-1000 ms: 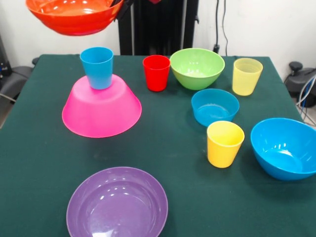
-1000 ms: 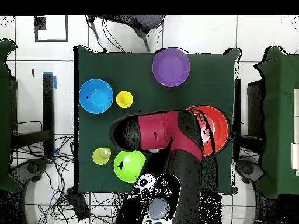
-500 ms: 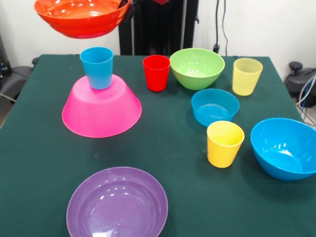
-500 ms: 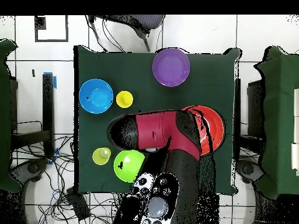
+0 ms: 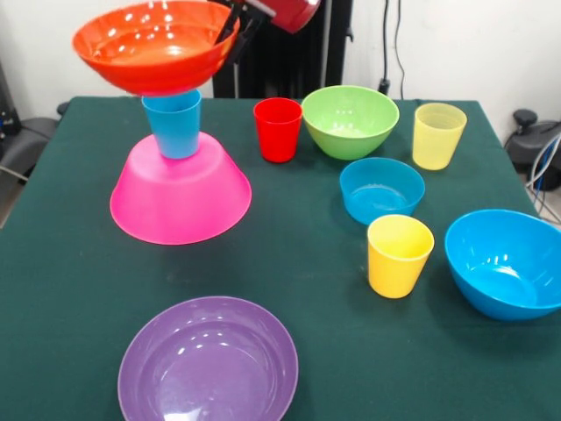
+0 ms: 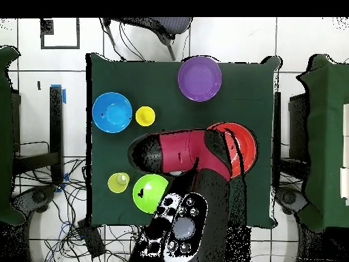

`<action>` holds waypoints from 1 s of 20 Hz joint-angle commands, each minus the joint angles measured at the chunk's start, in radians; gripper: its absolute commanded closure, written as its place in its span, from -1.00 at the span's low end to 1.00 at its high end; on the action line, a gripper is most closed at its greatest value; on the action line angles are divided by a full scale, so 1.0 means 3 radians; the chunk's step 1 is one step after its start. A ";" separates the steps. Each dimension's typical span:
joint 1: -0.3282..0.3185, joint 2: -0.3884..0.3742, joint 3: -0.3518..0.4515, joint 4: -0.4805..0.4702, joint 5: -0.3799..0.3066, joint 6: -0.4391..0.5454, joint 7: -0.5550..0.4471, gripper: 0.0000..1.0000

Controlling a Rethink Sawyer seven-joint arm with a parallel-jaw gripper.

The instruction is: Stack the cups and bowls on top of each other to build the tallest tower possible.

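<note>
My gripper (image 5: 231,24) is shut on the right rim of the orange bowl (image 5: 151,48), which it holds upright. The bowl's base is still above the rim of the blue cup (image 5: 175,128). That cup stands on the upturned pink bowl (image 5: 180,195), and together they form the tower at the table's left. In the overhead view the arm (image 6: 180,151) covers most of the tower, and only the orange bowl (image 6: 243,144) shows. The red cup (image 5: 278,130) stands just right of the tower.
Right of the red cup are the green bowl (image 5: 351,121), pale yellow cup (image 5: 438,136), small blue bowl (image 5: 381,190), yellow cup (image 5: 400,256) and larger blue bowl (image 5: 507,261). The purple bowl (image 5: 208,361) sits at the front edge, below the tower.
The orange bowl has come down and to the right in the gripper, from high at the top left to directly over the blue cup, where it is still above the cup's rim.
</note>
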 commanded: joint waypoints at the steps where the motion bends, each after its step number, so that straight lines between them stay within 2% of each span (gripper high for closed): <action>1: 0.0060 0.0319 0.0160 0.0180 0.0075 -0.0226 0.0678 1.00; 9: 0.0122 0.0433 0.0079 0.0174 0.0096 -0.0351 0.0747 1.00; 20: 0.0370 0.0244 -0.0134 0.0100 0.0124 0.0151 0.0585 1.00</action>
